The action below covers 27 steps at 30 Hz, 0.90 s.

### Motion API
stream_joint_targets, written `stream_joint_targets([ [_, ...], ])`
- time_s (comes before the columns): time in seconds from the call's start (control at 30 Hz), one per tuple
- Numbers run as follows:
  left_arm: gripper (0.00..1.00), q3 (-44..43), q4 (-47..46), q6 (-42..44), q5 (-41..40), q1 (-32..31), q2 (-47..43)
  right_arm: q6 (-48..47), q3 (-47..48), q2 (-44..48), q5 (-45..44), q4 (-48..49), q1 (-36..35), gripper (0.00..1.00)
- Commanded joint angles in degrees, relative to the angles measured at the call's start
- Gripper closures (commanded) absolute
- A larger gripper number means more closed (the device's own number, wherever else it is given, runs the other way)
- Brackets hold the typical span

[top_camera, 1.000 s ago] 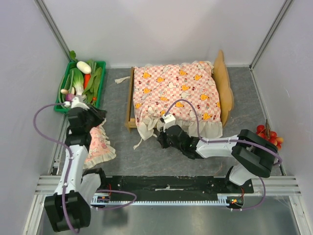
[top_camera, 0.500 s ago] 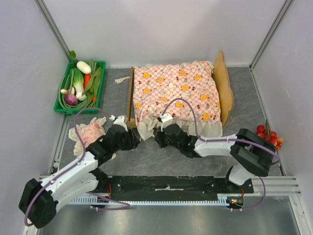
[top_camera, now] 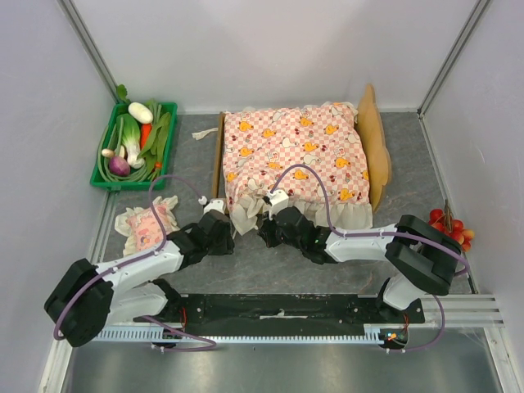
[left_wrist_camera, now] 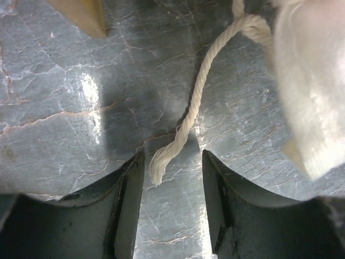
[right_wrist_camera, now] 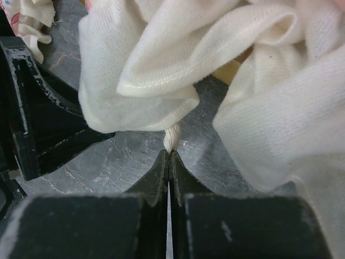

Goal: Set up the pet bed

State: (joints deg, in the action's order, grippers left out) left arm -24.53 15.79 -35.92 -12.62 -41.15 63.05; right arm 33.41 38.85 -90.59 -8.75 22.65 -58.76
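While the bed [top_camera: 375, 135] sits upper centre of the top view under its mattress [top_camera: 295, 151], we judge tying is in hand. Our left gripper [left_wrist_camera: 172, 178], released, straddles a loose cord [left_wrist_camera: 199, 102]. Our right gripper [right_wrist_camera: 169, 162], clenched, touches another cord [right_wrist_camera: 172, 137], though we cannot tell whether it grips. Next, the left must close squarely on its cord end.

right gripper [right_wrist_camera: 169, 157] closed | white cord [right_wrist_camera: 172, 138] end at its tip (touching) | cream frill [right_wrist_camera: 161, 59] above
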Motion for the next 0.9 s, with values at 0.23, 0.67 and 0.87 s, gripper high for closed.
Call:
stream_joint_targets([
  [0.23,0.78,-2.4,-0.9,2.1,-2.5,-2.2,4.1,0.6,1.7,0.4,1.4,2.9,0.0,0.99],
  [0.67,0.98,-7.7,0.5,8.7,-0.7,14.6,-7.1,0.3,3.5,0.1,2.2,1.7,0.1,0.99],
  [0.87,0.98,-9.8,-4.7,9.5,9.1,34.3,-6.2,-0.3,4.5,-0.4,-0.8,-1.4,1.2,1.0],
])
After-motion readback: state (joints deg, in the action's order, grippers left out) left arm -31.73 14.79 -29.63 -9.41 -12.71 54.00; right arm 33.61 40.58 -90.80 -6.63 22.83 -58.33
